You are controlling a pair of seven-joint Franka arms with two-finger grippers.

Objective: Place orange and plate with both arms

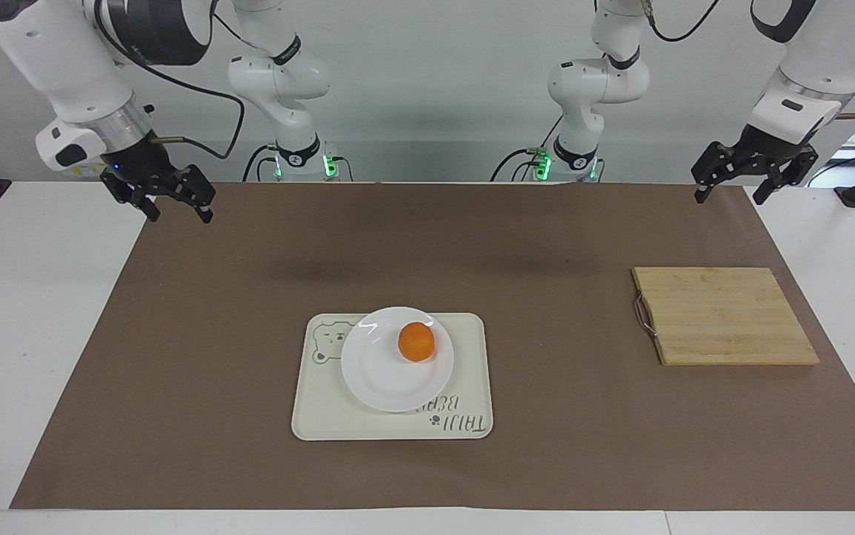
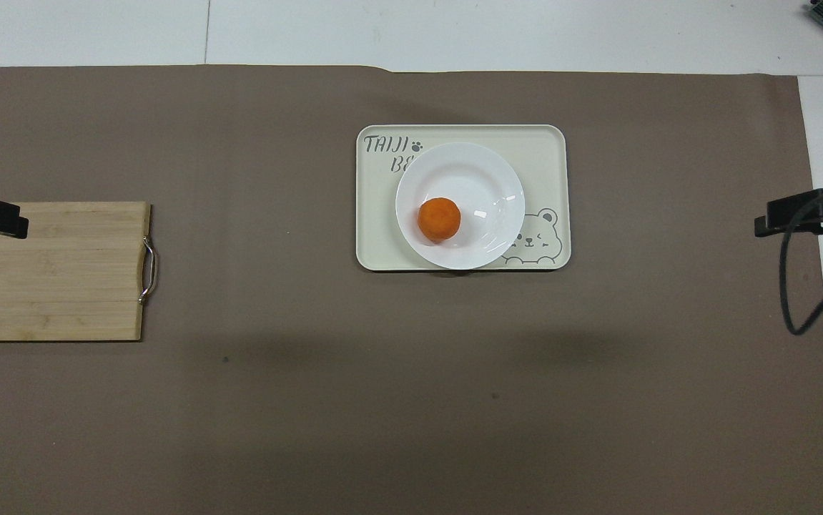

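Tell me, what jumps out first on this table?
The orange catches the eye: it sits on a white plate, which rests on a cream tray with a bear drawing, mid-table. A wooden board lies toward the left arm's end. Both grippers hang open and empty, the right gripper and left gripper each over an edge of the brown mat.
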